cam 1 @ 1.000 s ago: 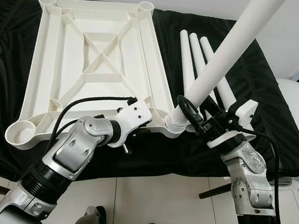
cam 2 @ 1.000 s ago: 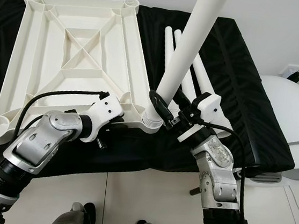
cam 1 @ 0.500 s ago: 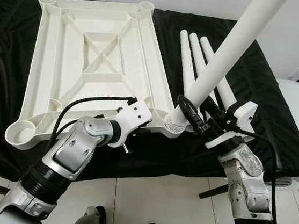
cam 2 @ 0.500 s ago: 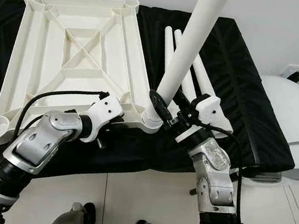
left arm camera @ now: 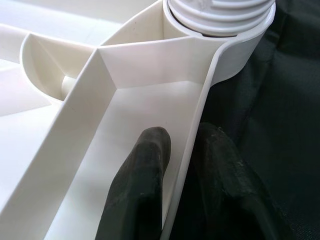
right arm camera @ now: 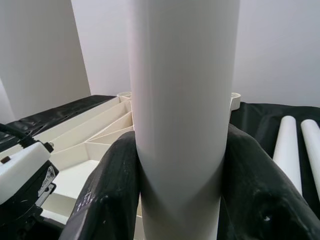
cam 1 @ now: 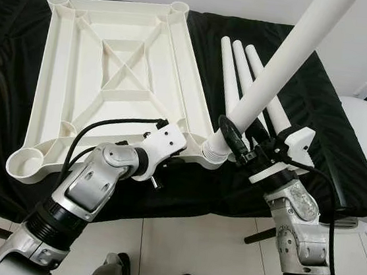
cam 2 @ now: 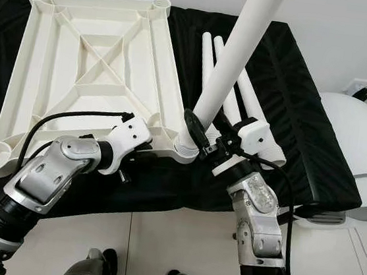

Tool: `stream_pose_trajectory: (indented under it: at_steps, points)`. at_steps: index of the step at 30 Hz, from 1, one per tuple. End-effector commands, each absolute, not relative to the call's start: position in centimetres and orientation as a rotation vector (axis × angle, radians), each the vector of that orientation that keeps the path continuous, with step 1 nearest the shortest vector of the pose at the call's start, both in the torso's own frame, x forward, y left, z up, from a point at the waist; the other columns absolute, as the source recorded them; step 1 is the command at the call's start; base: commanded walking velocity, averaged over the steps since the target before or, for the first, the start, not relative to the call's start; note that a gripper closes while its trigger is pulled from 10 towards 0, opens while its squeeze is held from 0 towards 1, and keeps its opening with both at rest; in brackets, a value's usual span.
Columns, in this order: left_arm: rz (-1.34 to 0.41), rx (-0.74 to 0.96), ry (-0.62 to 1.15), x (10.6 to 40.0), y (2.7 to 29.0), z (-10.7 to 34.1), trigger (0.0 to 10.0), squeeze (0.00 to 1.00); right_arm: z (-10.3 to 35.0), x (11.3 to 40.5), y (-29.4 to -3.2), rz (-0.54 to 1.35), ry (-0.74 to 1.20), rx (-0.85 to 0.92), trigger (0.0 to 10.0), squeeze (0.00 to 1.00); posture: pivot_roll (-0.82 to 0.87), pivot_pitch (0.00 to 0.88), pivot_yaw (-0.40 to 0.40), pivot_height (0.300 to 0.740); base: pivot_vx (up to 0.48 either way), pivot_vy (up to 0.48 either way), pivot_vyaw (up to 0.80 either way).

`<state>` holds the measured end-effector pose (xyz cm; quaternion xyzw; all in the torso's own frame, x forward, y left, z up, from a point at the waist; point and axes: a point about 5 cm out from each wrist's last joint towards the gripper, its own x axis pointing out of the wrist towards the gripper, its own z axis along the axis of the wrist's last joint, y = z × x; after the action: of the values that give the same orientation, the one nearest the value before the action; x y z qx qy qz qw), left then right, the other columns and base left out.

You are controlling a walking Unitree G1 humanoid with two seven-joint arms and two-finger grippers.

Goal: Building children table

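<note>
Tabletop: white ribbed plastic tabletop (cam 1: 111,69) lies upside down on the black cloth-covered bench (cam 1: 321,93), ribs up, so the round corner sockets face upward for the legs.
Leg in work: long white plastic tube leg (cam 1: 277,68) stands tilted in the near right corner socket (cam 1: 213,155), its threaded foot seated in the socket ring. Looks like a screw-in joint; judged mid-insertion, can't tell how far the thread is home.
Right gripper: right gripper (cam 1: 239,144) is pinched on the tube leg low down, just above the socket. Wrist view has one black finger (right arm camera: 107,195) each side of the tube, both pressed against it. Low grip makes sense: short lever, better control of the thread end.
Left gripper: left gripper (left arm camera: 175,185) is clamped on the tabletop's outer rim wall, one finger (left arm camera: 142,175) inside the rib pocket, the other outside against the cloth, just beside the socket in work. Judged purpose: hold the tabletop so it can't turn or slide while the leg is worked in.
Spare legs: three more white tapered tube legs (cam 1: 234,70) lie side by side on the cloth, right of the tabletop and behind the right gripper, close at hand.
Other sockets: near left corner socket (cam 1: 25,161) and both far corners are open, no legs in them.
Progress: first of four legs; early in the build.
Risk: leg leans away from square to the socket, so cross-threading looks possible.
</note>
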<state>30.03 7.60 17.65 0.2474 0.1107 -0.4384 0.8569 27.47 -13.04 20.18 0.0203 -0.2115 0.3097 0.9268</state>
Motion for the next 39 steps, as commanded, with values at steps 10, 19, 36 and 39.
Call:
stream_pose_trajectory:
  at_steps: [10, 19, 36, 39]
  points:
    - [-0.917, 0.522, 0.207, 29.9, 7.2, 18.1, 10.0, 0.00, 17.3, 27.0, -11.4, 0.628, -0.281, 0.078, 10.0, 0.00, -0.03, 0.213, -0.020, 0.740, 0.000, 0.000, 0.00]
    - [-0.914, 0.523, 0.207, 29.9, 7.3, 18.1, 10.0, 0.00, 17.6, 26.9, -11.2, 0.582, -0.293, 0.081, 10.0, 0.00, -0.03, 0.214, -0.020, 0.740, 0.000, 0.000, 0.00]
    - [-0.917, 0.525, 0.206, 29.9, 7.3, 18.2, 10.0, 0.00, 18.0, 27.1, -11.1, 0.406, -0.312, 0.064, 10.0, 0.00, -0.02, 0.218, -0.016, 0.740, 0.000, 0.000, 0.00]
    - [-0.918, 0.525, 0.206, 29.9, 7.3, 18.2, 10.0, 0.00, 18.1, 27.1, -11.0, 0.358, -0.319, 0.055, 10.0, 0.00, -0.02, 0.217, -0.017, 0.740, 0.000, 0.000, 0.00]
